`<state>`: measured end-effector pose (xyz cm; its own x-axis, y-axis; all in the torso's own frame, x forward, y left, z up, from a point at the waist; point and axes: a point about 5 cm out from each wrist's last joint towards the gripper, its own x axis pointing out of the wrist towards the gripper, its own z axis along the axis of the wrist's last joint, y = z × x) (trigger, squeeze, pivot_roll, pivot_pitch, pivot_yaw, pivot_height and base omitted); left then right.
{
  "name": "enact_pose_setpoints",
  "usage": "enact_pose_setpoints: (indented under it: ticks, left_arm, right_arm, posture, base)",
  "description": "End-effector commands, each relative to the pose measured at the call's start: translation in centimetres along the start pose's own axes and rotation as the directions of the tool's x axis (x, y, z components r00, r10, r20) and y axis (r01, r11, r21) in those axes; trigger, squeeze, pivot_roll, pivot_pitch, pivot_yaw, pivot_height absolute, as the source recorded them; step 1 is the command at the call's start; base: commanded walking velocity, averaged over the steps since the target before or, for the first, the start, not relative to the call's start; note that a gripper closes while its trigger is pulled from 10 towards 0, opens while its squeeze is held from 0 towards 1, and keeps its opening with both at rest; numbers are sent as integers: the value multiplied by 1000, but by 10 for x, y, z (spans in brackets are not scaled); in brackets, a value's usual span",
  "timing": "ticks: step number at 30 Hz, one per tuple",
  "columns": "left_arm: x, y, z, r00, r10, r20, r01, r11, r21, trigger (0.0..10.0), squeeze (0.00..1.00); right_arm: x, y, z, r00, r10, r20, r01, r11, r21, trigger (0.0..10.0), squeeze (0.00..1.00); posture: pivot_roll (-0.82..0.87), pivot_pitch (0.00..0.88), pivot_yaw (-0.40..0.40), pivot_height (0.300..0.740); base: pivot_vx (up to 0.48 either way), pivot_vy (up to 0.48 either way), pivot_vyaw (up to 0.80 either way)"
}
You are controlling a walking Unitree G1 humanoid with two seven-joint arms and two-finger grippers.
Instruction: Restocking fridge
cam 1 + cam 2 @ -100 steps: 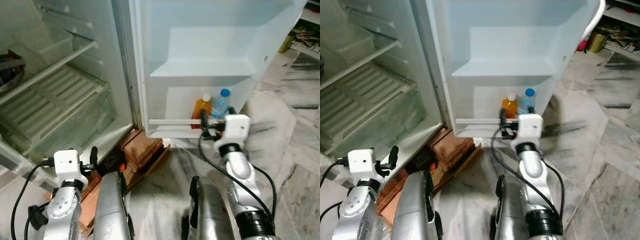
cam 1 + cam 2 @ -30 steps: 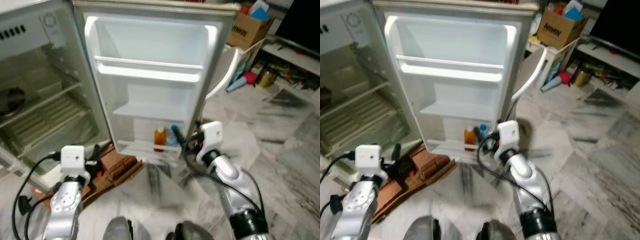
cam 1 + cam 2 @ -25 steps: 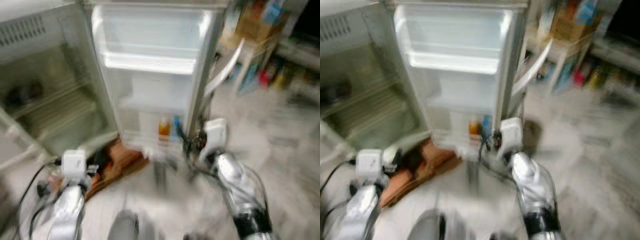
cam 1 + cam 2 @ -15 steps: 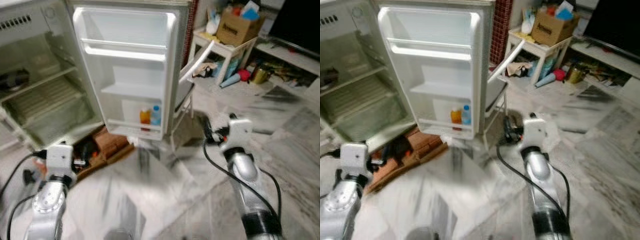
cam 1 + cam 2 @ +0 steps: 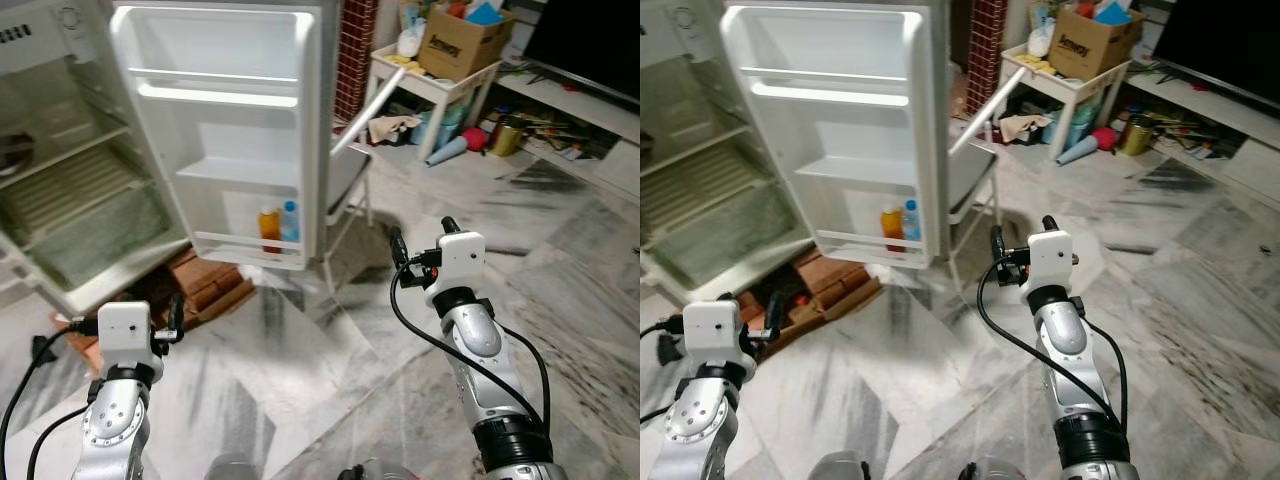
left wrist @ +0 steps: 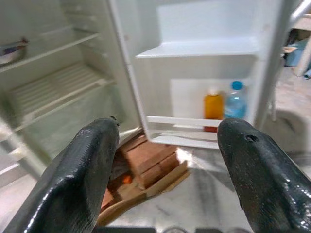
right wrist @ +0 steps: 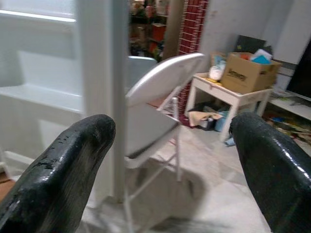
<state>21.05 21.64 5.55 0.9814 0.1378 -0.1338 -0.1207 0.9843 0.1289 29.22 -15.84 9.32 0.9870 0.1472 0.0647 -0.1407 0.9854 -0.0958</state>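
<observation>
My left gripper (image 6: 165, 141): fingers spread, empty, low over the marble floor (image 5: 300, 380). Open white fridge door (image 5: 225, 120): orange juice bottle (image 5: 268, 228) and clear blue-capped water bottle (image 5: 289, 222) side by side on its bottom shelf. My right gripper (image 7: 170, 160): fingers apart, empty, facing the white folding chair (image 7: 155, 97).

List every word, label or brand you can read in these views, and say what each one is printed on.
"Amway": dark print on the side of the cardboard box standing on the white side table; small, but legible.
Labels on the orange bottle and the blue-capped water bottle in the fridge door's bottom shelf: too small to read.
Print on the clutter along the low shelf at right: too blurred to read.
</observation>
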Motion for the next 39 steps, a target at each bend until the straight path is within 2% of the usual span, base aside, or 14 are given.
enact_pose_setpoints:
  ticks: [1, 4, 11, 31, 39]
  left_arm:
    - [0, -3, 5, 1000, 2, 19, -2, 1000, 3, 10000, 0]
    - [2, -7, 6, 1000, -5, 21, 5, 1000, 1, 10000, 0]
    - [4, -6, 8, 1000, 14, 25, -14, 1000, 0, 10000, 0]
    - [6, -5, 10, 999, 21, 38, -21, 1000, 11, 10000, 0]
    - [7, -11, 10, 999, 4, 39, -5, 1000, 17, 10000, 0]
  right_arm:
    - [1, -4, 2, 1000, -11, 7, 11, 1000, -10, 10000, 0]
    - [2, -4, 3, 1000, -6, 15, 6, 1000, -5, 10000, 0]
    - [2, 0, 5, 999, 36, 31, -36, 999, -19, 10000, 0]
    - [7, 6, 7, 996, 76, 37, -75, 997, -12, 10000, 0]
    - [10, 5, 7, 997, 65, 34, -65, 998, 9, 10000, 0]
  posture:
    - [117, 24, 0, 740]
    - [114, 30, 1, 740]
    - [114, 39, 0, 740]
    - [123, 40, 2, 740]
    - [122, 48, 3, 740]
  base:
    - [0, -420, 0]
    - [0, -423, 177]
    - [111, -304, 606]
    - [458, 0, 597]
    - [479, 0, 0]
